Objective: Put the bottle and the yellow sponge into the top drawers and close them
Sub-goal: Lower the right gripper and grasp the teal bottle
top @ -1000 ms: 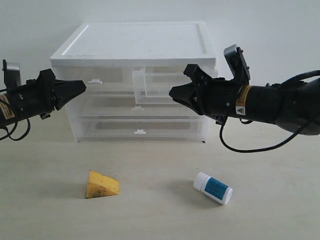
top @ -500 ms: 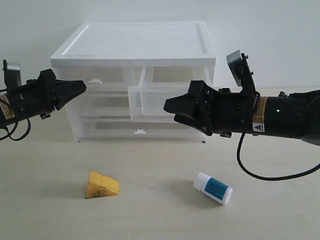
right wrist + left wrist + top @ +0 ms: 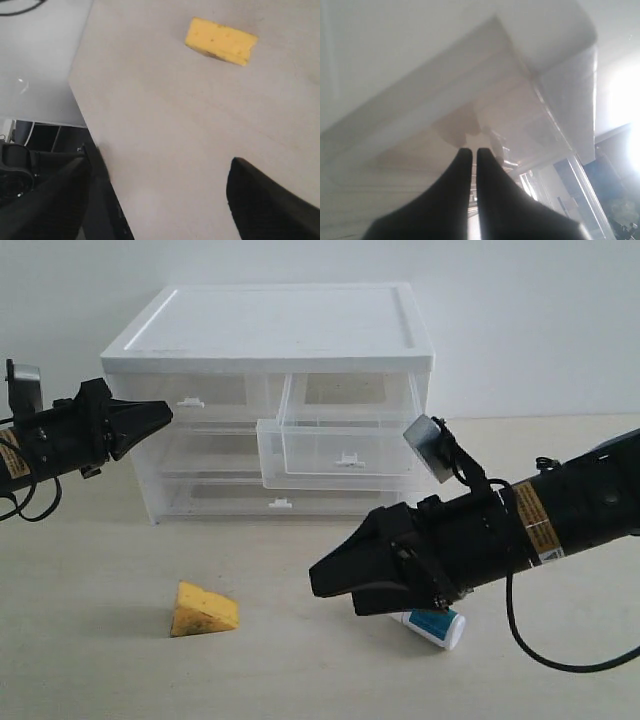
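Note:
The yellow sponge (image 3: 203, 610) (image 3: 221, 41) lies on the table in front of the cabinet's left half. The bottle (image 3: 440, 626) lies right of it, mostly hidden behind my right gripper (image 3: 335, 590) (image 3: 159, 165). That gripper hangs low over the table, open, with nothing between its fingers. The right top drawer (image 3: 345, 445) is pulled out; the left top drawer (image 3: 200, 400) is shut. My left gripper (image 3: 165, 412) (image 3: 471, 150) is shut and empty, its tip just left of the left drawer's handle (image 3: 190, 400).
The white cabinet (image 3: 270, 330) stands at the back of the table, with two full-width drawers under the top pair. The right wrist view shows the table's edge (image 3: 80, 100), with dark equipment below it.
My right gripper let go of the right top drawer after pulling it out, opened wide and moved out over the table in front of the bottle. The left arm has not moved.

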{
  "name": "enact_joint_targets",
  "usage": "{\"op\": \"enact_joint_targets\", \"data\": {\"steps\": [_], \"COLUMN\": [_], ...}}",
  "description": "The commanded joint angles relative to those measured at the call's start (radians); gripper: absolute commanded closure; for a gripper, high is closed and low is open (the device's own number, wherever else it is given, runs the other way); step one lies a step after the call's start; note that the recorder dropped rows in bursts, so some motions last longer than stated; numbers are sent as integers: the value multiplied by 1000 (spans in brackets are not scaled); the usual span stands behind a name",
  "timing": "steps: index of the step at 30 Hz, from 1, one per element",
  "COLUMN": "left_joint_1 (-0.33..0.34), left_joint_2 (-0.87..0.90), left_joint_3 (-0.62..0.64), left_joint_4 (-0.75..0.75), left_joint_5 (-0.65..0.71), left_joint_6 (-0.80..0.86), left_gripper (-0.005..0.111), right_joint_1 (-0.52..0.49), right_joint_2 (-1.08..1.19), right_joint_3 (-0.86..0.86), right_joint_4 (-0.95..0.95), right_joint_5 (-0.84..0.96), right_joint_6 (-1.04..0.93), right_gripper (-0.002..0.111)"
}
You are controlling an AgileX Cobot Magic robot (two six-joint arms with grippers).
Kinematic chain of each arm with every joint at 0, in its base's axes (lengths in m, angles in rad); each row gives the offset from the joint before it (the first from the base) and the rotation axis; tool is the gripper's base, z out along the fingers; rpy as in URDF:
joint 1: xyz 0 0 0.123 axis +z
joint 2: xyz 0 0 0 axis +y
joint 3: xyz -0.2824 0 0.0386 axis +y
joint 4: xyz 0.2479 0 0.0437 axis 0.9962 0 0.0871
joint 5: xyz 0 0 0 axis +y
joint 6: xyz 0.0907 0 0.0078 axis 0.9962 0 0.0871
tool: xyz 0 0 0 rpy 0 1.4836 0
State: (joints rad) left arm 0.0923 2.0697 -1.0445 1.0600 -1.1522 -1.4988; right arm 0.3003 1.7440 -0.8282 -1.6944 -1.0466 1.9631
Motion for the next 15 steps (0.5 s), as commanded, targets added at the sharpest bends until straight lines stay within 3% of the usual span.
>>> {"op": "enact_joint_targets", "data": {"steps": [1,5,10,15], "left_joint_1": [0,0,0,0], "left_joint_2": [2,2,2,2], "left_joint_3": [-14,-14,-14,-14], "left_joint_4": [-85,-85,-85,-85], "left_joint_5": [54,54,54,54], "left_joint_6": [8,8,8,10], "left_gripper": [103,103,103,103], "right_joint_1": [0,0,0,0], "right_joint_2": [-7,-17,-17,-17], "right_joint_3": [2,2,54,72], "right_joint_4": [-50,-50,-50,-50], "right_joint_5": [-3,25,399,573], "right_joint_6": [21,-25,-139,-374], "right_gripper": [39,39,39,39]}}
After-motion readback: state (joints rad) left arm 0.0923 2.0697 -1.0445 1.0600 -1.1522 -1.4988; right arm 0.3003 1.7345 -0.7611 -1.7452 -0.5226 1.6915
